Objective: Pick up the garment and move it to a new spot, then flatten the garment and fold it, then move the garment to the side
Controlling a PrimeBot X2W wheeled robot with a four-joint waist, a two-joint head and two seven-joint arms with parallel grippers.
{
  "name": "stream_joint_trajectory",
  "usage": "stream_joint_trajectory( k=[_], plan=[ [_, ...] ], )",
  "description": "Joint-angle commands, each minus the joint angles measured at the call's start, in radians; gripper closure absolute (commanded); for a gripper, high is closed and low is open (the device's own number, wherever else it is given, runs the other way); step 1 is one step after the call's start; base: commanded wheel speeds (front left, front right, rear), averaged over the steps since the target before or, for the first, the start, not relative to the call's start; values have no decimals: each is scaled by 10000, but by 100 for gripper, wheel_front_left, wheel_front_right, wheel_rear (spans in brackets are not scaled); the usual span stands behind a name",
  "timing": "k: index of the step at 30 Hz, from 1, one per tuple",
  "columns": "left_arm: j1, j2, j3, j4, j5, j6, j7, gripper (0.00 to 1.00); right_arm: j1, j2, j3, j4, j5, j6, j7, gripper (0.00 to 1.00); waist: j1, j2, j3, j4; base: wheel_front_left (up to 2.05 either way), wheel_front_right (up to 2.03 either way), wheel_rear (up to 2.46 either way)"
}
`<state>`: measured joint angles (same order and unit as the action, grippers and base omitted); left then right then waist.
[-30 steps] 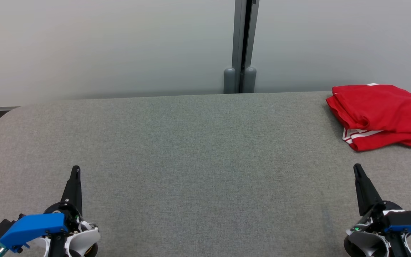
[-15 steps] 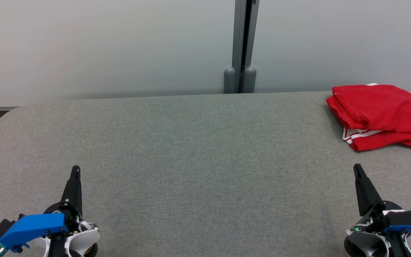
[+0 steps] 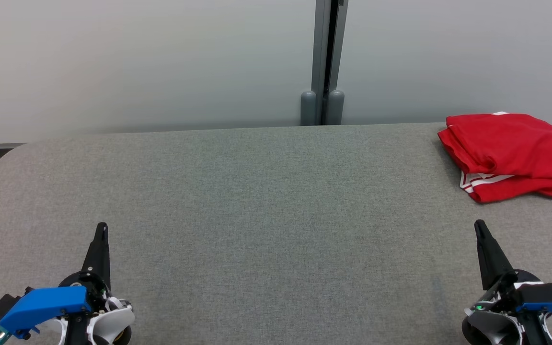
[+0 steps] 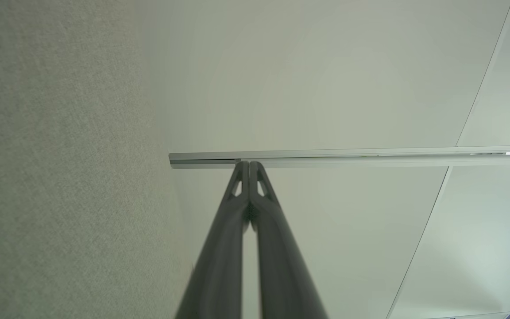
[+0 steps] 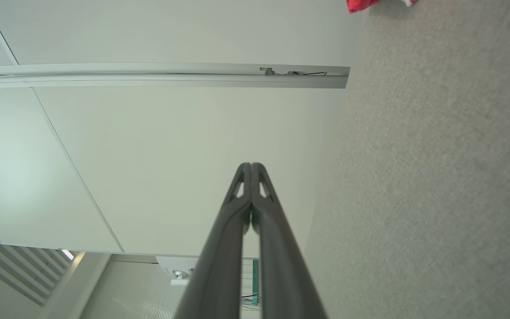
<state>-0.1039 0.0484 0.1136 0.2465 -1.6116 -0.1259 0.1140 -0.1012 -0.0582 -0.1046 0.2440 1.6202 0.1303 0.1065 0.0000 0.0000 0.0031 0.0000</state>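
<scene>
- Our left tool (image 3: 101, 227) hangs over the near left part of the grey surface (image 3: 257, 191). In the left wrist view its two long fingers are pressed together along their tips, with nothing between them.
- Our right tool (image 3: 480, 225) hangs over the near right part of the surface. In the right wrist view its fingers are likewise closed tip to tip and hold nothing.
- The red garment (image 3: 511, 148) lies at the far right corner of the surface, running off the right edge of the head view and well apart from both tools.
- It sits as a compact, layered stack, and a white-striped hem shows along its near edge.
- We judge that picking up, flattening and folding are done, because the cloth is doubled over on itself rather than spread or crumpled.
- The last move to the side also looks finished, since the garment rests at the corner and the middle of the surface is bare.
- The layers are a little uneven at the near edge, so the fold looks serviceable rather than crisp.
- We see nothing left to do, unless the stack needs a tidier fold.
</scene>
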Motion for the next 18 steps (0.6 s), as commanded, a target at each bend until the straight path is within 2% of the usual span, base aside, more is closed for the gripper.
stream_joint_trajectory(
  k=[1,18],
  plan=[
    [-100,34,23,-32,-27,-95,36,100,-134,19,-22,18,-8,6,20,100,0,0,0,0,0,0,0],
    [-100,34,22,-32,-27,-95,35,100,-133,33,-44,18,-36,8,47,100,0,0,0,0,0,0,0]
  ],
)
